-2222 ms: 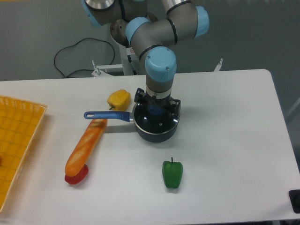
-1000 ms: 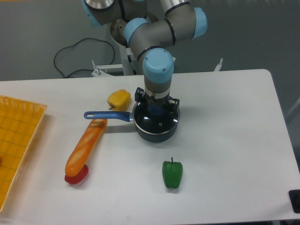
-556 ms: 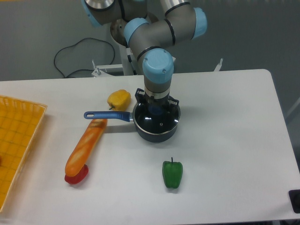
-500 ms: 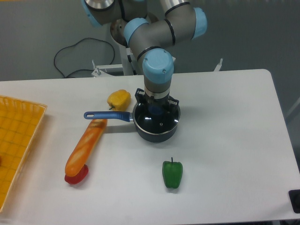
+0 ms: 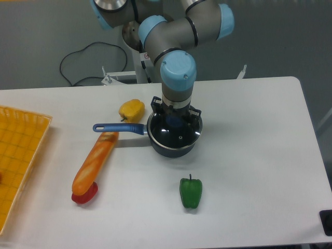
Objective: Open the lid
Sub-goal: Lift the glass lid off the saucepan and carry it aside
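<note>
The lid (image 5: 179, 136), clear glass with a metal rim, is held just above the dark blue saucepan (image 5: 167, 150), whose long blue handle (image 5: 118, 127) points left. The lid's blue knob (image 5: 175, 122) shows between my gripper's dark fingers. My gripper (image 5: 175, 120) comes straight down from above and is shut on the knob. The lid looks shifted slightly to the right of the saucepan's rim. The arm's wrist hides the back part of the lid.
A yellow pepper (image 5: 132, 109) lies just left of the saucepan. A long bread loaf (image 5: 95, 161) lies below the handle with a red item (image 5: 84, 194) at its lower end. A green pepper (image 5: 191, 192) stands in front. An orange basket (image 5: 18, 155) occupies the left edge.
The arm and gripper have risen slightly, and the lid has moved up with them. The saucepan stays in place.
</note>
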You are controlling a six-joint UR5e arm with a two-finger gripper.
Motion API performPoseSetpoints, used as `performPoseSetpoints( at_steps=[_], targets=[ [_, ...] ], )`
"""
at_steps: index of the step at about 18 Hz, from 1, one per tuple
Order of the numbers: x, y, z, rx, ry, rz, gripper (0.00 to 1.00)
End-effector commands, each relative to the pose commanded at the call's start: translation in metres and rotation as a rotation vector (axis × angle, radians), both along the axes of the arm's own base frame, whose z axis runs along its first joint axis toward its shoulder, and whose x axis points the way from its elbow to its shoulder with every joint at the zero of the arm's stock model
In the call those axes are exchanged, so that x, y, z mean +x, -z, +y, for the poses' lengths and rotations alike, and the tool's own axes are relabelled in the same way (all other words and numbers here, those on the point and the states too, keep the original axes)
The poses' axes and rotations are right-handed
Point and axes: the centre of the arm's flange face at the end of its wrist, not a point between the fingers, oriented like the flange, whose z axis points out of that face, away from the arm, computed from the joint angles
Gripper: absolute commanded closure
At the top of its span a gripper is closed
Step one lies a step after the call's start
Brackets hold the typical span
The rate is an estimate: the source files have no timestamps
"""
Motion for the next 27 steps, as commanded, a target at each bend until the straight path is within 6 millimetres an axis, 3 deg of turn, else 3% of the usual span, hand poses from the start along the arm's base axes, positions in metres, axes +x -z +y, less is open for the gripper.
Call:
performPoseSetpoints(
  at_steps=[5,10,15,19,27],
  targets=[
    [-0.010,-0.027,0.009,0.039,0.093,0.047,0.48],
    [-0.020,-0.037,0.011,0.054,0.212,0.065,0.49],
    [-0.040,-0.032,0.024,0.051,0.357,0.066,0.50],
    [-0.062,-0.031,0.011,0.024,0.440,0.069,0.50],
    [-0.075,-0.030,0.007,0.035,0.454,0.084,0.50]
  ],
)
